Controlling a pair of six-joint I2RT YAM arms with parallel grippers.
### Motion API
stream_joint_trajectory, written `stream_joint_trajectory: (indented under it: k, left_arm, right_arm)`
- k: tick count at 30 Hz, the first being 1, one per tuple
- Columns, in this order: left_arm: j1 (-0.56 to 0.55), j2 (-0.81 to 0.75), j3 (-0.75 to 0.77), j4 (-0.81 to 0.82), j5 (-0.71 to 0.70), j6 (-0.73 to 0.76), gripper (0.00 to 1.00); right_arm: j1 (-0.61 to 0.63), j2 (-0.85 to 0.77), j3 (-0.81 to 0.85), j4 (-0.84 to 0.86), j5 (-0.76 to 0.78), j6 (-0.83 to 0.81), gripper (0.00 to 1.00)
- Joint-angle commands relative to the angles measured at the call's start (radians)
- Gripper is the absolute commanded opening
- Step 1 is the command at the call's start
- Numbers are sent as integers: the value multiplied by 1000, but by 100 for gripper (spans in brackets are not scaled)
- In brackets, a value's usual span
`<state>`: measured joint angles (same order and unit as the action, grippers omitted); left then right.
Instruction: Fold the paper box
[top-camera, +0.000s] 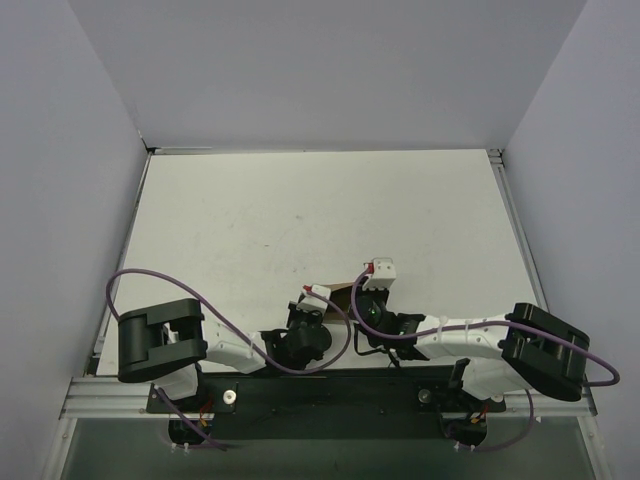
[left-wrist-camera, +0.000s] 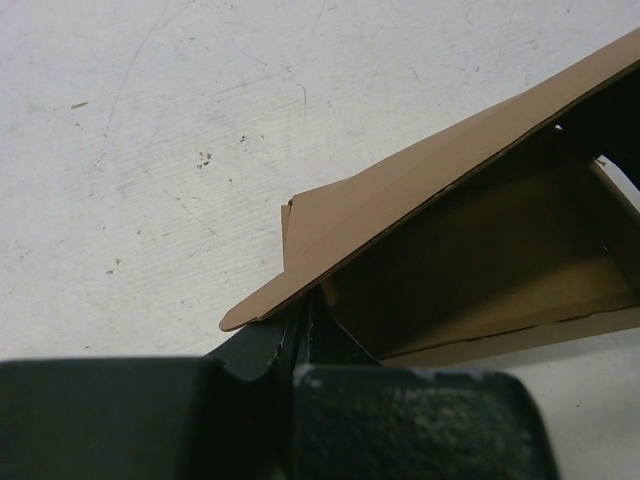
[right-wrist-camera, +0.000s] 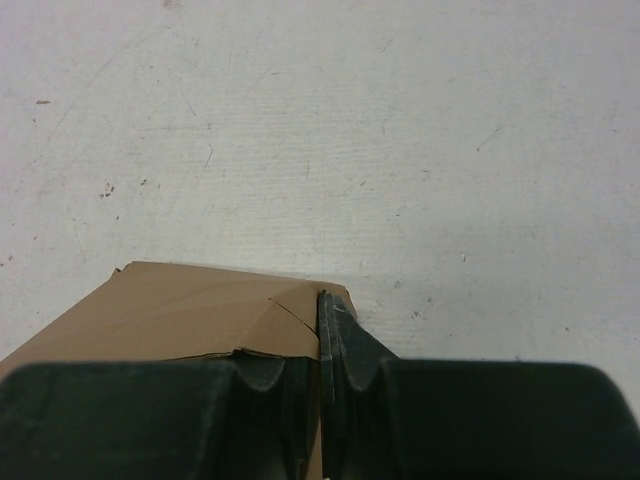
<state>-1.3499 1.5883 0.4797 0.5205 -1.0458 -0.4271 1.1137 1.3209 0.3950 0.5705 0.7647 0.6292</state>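
Observation:
The paper box (left-wrist-camera: 420, 190) is a brown cardboard piece, partly raised into shape, with a hollow inside showing in the left wrist view. It sits between both arms near the table's front edge (top-camera: 340, 291). My left gripper (left-wrist-camera: 303, 312) is shut on the edge of a slanting flap at the box's near corner. Seen from above, the left gripper (top-camera: 326, 302) is just left of the box. My right gripper (right-wrist-camera: 326, 318) is shut on a thin cardboard edge at the box's right corner, with the brown panel (right-wrist-camera: 180, 310) spreading to its left. From above, the right gripper (top-camera: 360, 298) is at the box's right side.
The white, scuffed table (top-camera: 300, 210) stretches away beyond the box. Grey walls (top-camera: 60, 200) close the left, right and far sides. A metal rail (top-camera: 110, 395) and black base plate (top-camera: 330, 400) run along the near edge, with purple cables (top-camera: 130, 275) looping over both arms.

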Motion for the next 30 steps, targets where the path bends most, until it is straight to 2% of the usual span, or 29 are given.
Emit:
stream_joint_trajectory:
  k: [1, 12, 18, 19, 20, 23, 24, 26, 27, 30]
  left_arm:
    - [-29, 51, 0, -28, 211, -7, 0]
    - [-34, 52, 17, -27, 216, 7, 0]
    - [-3, -95, 88, -187, 202, -12, 1]
    - [11, -118, 98, -242, 216, -13, 4]
    - [27, -140, 108, -270, 243, -18, 16]
    - [96, -229, 140, -376, 351, -29, 37]
    - [128, -275, 146, -396, 398, -30, 51]
    - [155, -330, 160, -450, 449, -19, 63]
    - [167, -387, 165, -465, 475, -19, 73]
    - [236, -502, 177, -560, 622, -10, 82]
  right_arm:
    - [26, -55, 67, 94, -12, 119, 0]
    - [23, -69, 64, 81, -5, 156, 0]
    - [40, -58, 56, 8, 30, 90, 0]
    - [52, -66, 53, -4, 41, 64, 0]
    - [60, -74, 50, -38, 57, 52, 0]
    - [101, -123, 39, -78, 105, -32, 0]
    - [109, -143, 33, -77, 108, -66, 0]
    - [130, -158, 33, -87, 113, -141, 0]
    - [138, -173, 34, -98, 122, -155, 0]
    - [147, -193, 31, -93, 125, -215, 0]
